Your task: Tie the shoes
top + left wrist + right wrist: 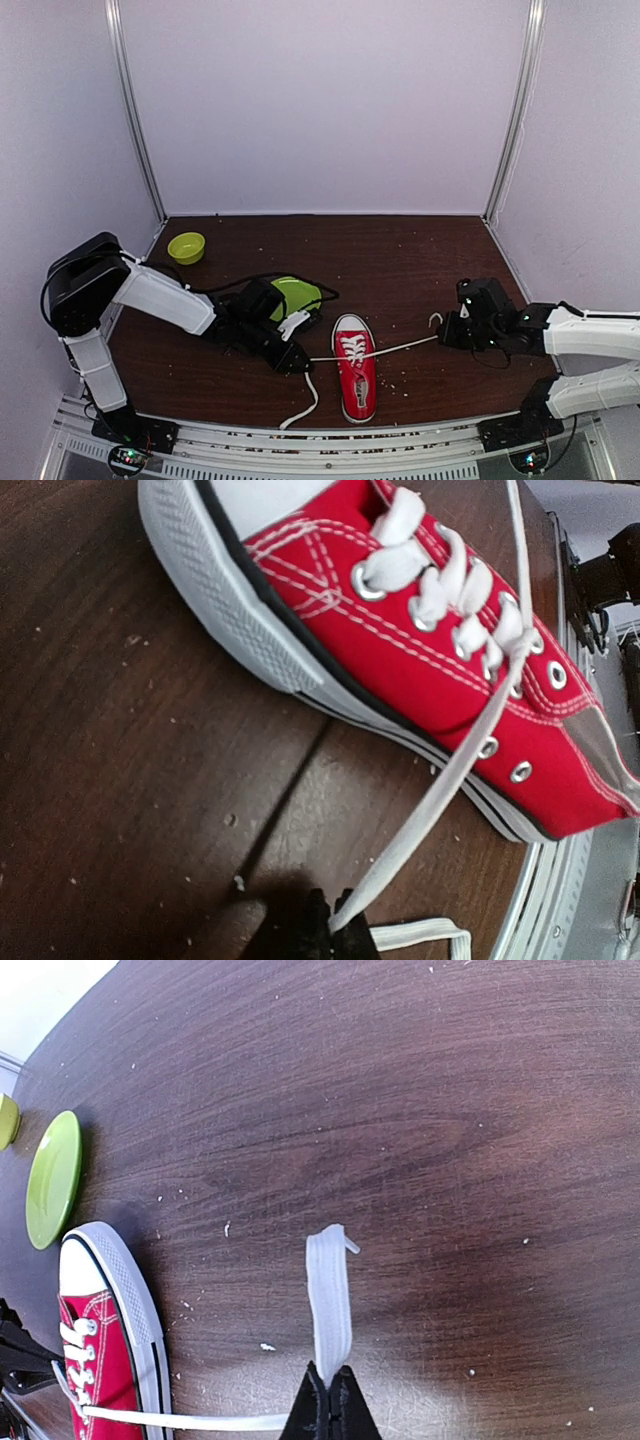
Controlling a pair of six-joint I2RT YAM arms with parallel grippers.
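Observation:
The red sneaker (355,378) lies on the brown table with its white toe cap pointing away from the arms. It also shows in the left wrist view (440,660) and the right wrist view (100,1360). Its two white laces are crossed over the tongue and pulled out sideways. My left gripper (297,360) is shut on the left lace (430,810), with slack trailing toward the near edge (300,408). My right gripper (447,332) is shut on the right lace (328,1300), whose end sticks up past the fingertips; the lace runs taut to the shoe (400,349).
A green plate (297,294) lies just behind the left gripper, and also shows in the right wrist view (52,1178). A small yellow-green bowl (186,246) sits at the back left. The metal rail (330,440) runs along the table's near edge. White walls enclose the table.

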